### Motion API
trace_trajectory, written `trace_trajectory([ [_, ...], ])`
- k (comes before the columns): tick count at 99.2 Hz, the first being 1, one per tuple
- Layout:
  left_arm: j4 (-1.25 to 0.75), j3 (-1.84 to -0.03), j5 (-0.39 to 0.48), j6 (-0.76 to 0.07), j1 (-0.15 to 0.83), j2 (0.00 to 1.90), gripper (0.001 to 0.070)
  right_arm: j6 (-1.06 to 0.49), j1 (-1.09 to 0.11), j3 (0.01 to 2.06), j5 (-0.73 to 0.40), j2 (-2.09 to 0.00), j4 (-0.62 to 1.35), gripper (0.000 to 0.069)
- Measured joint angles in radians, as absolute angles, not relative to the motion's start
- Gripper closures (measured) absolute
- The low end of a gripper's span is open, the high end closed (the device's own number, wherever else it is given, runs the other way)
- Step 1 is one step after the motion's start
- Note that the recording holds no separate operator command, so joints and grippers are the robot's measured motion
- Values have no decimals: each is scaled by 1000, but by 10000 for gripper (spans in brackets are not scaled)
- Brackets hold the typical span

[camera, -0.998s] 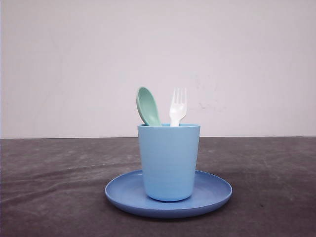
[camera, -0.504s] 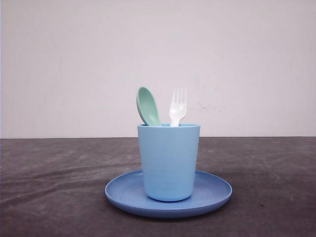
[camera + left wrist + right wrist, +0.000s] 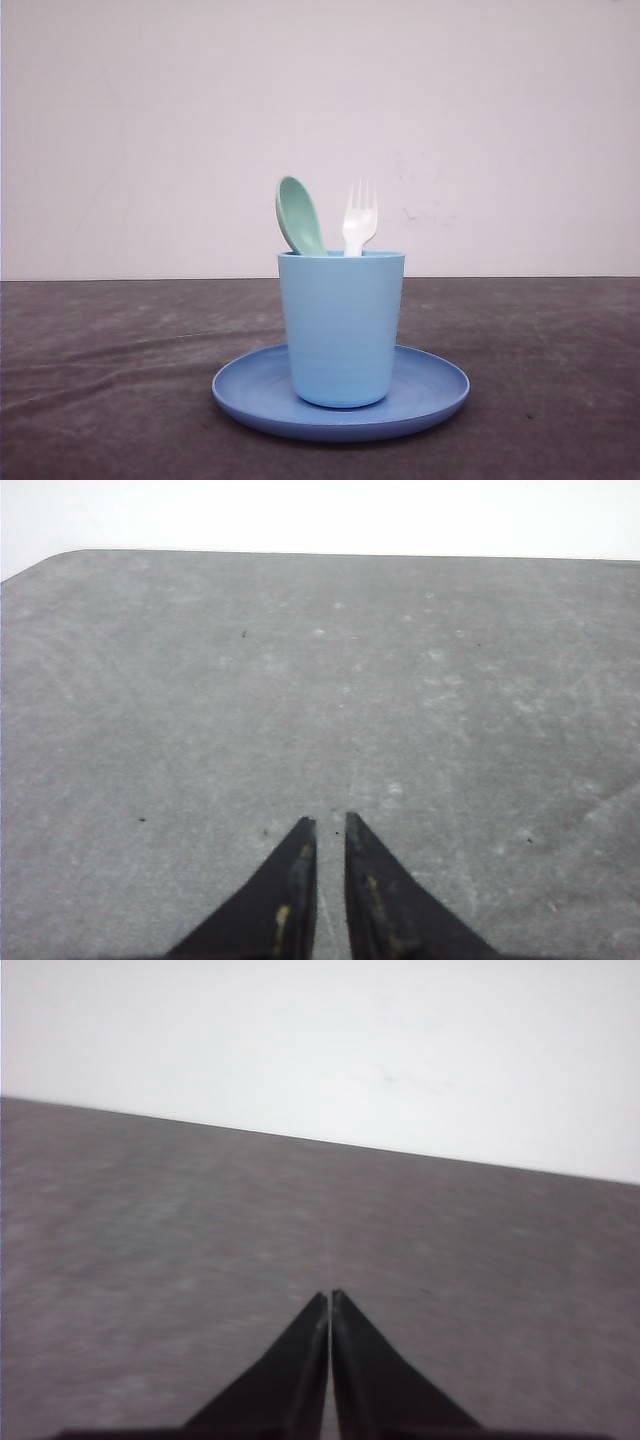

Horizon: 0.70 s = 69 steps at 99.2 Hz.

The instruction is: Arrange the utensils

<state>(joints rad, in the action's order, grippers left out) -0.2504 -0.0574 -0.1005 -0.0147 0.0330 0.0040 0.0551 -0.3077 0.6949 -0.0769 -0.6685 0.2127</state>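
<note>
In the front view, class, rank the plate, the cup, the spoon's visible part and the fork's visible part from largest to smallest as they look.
1. Cup
2. Plate, widest but partly hidden by the cup
3. Spoon
4. Fork, close to the spoon; both handles are hidden inside the cup

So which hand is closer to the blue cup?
Can't tell, left or right. The left hand hangs over bare grey table, and so does the right hand. Neither has the cup just in front of it.
</note>
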Motion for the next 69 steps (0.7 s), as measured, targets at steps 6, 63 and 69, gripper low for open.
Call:
trace_trajectory([
  [6,-250,-57,-100,-15,33,4,684,54,-237,632,-43,-632,171,687],
  [63,-250,-57,-100,-15,33,4,684,22,-17,125,32,-143,115,687],
  [69,-250,-57,-100,-15,33,4,684,22,-17,87,34,-113,115,687],
])
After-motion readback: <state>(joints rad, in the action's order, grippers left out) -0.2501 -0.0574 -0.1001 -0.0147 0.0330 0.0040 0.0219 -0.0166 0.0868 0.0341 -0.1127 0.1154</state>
